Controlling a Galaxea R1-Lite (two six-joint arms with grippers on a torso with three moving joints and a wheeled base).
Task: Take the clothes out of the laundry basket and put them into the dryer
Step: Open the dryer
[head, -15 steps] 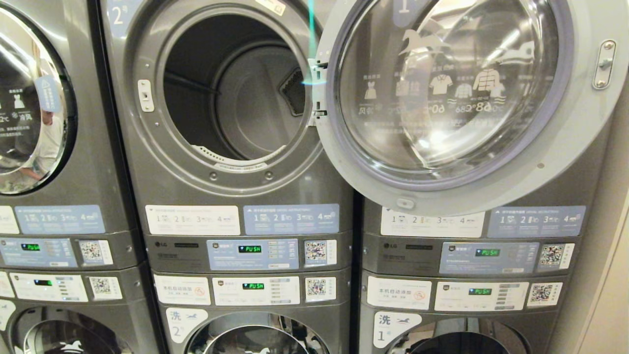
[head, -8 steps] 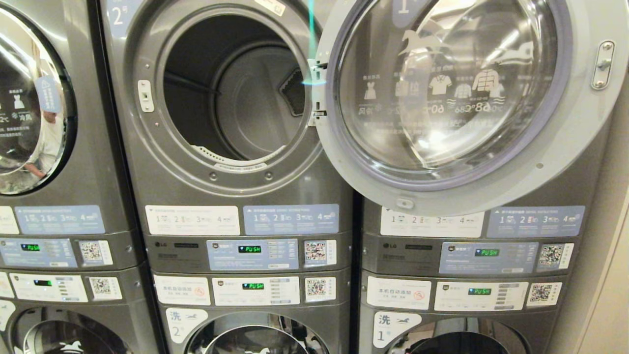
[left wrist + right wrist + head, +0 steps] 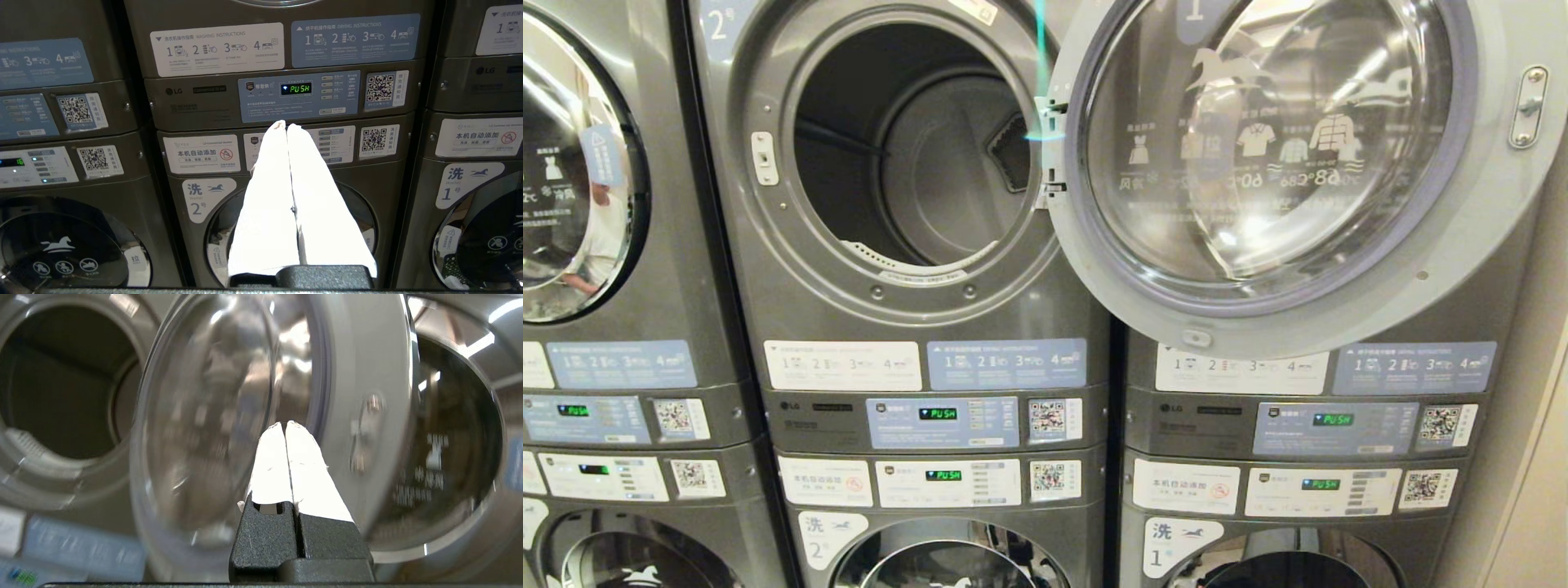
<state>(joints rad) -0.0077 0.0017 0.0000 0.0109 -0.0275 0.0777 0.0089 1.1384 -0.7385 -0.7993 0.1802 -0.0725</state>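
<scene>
Grey steel fronts fill our head view: the dryer [image 3: 907, 155] marked 2 stands with its drum empty and dark, and its door [image 3: 1282, 163] swung wide to our right, glass side toward us. No clothes and no laundry basket show in any view, so we cannot say where they lie; nothing has gone into the drum. Our left gripper [image 3: 287, 125] points at the control panel [image 3: 298, 94] below the dryer, its white fingers pressed together with nothing between them. Our right gripper [image 3: 285, 424] faces the open door, its fingers likewise closed and empty. We judge clothes to be soft, light and limp: they will sag and trail, and may snag on the door rim. A pinch on a bunched fold near a garment's middle should keep trailing ends short. The jaws must open first.
</scene>
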